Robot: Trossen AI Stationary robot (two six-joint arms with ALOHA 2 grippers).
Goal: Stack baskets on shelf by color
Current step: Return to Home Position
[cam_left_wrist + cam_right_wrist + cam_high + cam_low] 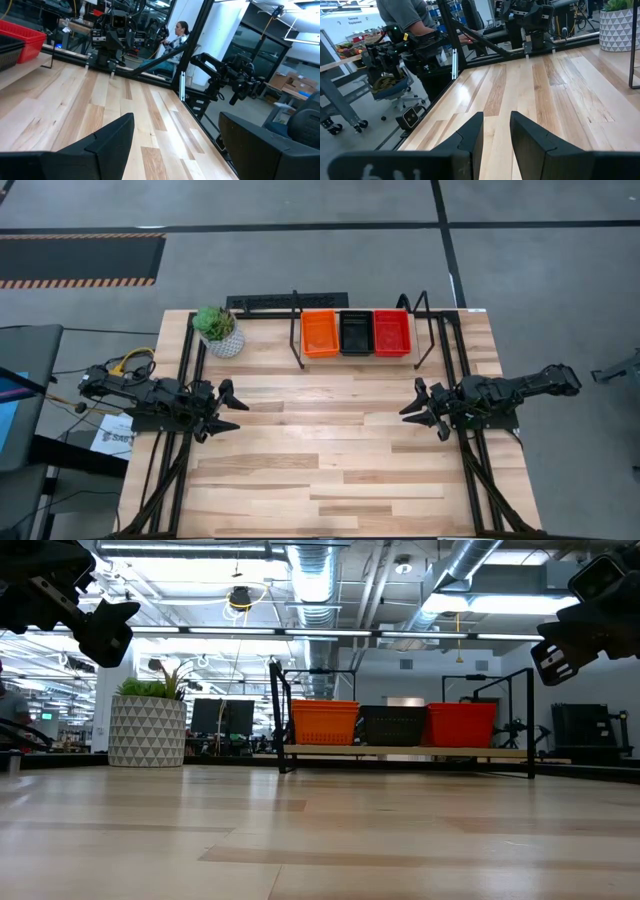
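Observation:
Orange baskets (321, 333), black baskets (356, 333) and red baskets (391, 332) stand side by side on the shelf (425, 330) at the table's far edge. The low view shows the orange (324, 723), black (393, 726) and red (461, 724) ones resting on the shelf board (400, 751). How many are in each pile I cannot tell. My left gripper (232, 408) hovers open over the table's left side, fingers wide apart (175, 135). My right gripper (412, 410) hovers over the right side, open by a narrow gap (496, 125). Both hold nothing.
A white patterned plant pot (220, 330) stands at the far left, beside the shelf. Bare wooden tabletop (320, 450) lies between the two grippers and toward the near edge. A person (405, 15) stands beyond the table's left side.

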